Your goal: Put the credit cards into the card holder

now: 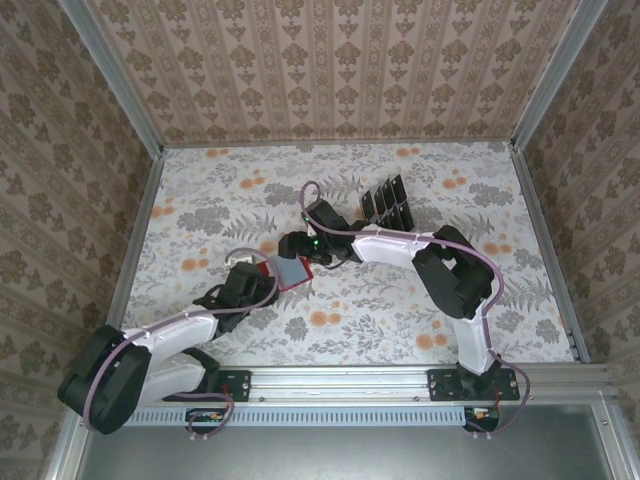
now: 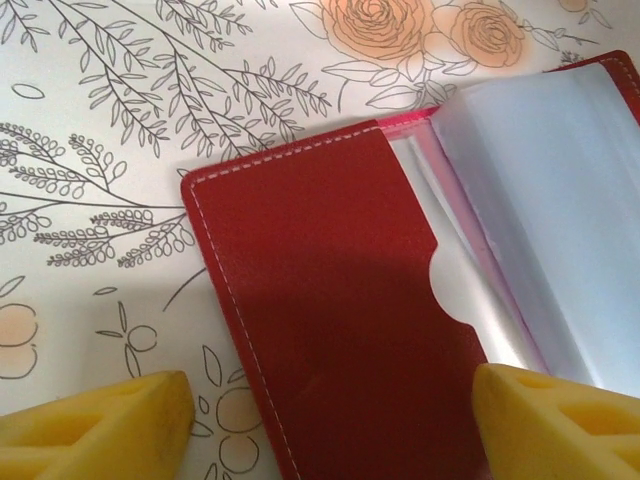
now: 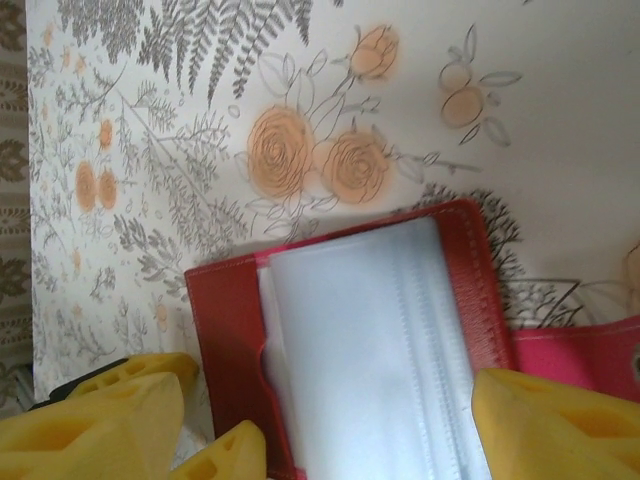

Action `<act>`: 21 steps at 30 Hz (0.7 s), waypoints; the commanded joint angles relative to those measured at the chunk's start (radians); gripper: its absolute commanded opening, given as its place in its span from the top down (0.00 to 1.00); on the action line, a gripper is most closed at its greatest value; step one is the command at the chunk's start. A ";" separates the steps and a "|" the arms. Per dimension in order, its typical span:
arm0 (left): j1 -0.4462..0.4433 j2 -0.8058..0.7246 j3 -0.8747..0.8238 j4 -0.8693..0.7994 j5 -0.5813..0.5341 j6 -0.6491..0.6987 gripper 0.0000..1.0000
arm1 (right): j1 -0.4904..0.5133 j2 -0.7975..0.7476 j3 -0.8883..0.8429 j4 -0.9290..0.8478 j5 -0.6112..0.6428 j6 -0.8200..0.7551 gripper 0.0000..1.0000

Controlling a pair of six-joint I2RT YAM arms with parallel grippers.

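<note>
Card holder [image 1: 288, 270] is lying open on the desk [image 1: 400, 310], under both grippers. Left gripper [image 2: 330, 430] and right gripper [image 3: 330, 420] are hovering with jaws apart, gripping nothing. Credit cards [image 1: 386, 200] are standing just beyond the right gripper, nearer that arm.

A: How many wallets are out?
B: One red wallet [image 1: 287, 271].
A: And the cards?
B: Several dark cards [image 1: 385, 198], standing packed together in one bunch. They overlap too much for me to give an exact number.
A: Arms?
B: Two, a left arm [image 1: 170, 335] and a right arm [image 1: 400, 245].
A: Grippers?
B: Also two, one per arm: the left gripper [image 2: 332, 385] and the right gripper [image 3: 330, 385]. Each has two yellow fingers [image 2: 100, 425], so four fingers in all.
</note>
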 commanded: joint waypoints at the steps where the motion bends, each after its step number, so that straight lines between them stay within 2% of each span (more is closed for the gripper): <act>1: 0.017 0.070 0.027 0.042 0.028 0.005 0.24 | -0.020 0.025 0.008 -0.017 0.056 -0.029 0.23; 9: 0.048 0.203 0.112 0.078 0.052 0.056 0.24 | -0.038 0.012 -0.044 -0.086 0.137 -0.004 0.23; 21: 0.109 0.391 0.258 0.131 0.117 0.174 0.26 | -0.042 -0.127 -0.204 -0.105 0.238 0.102 0.23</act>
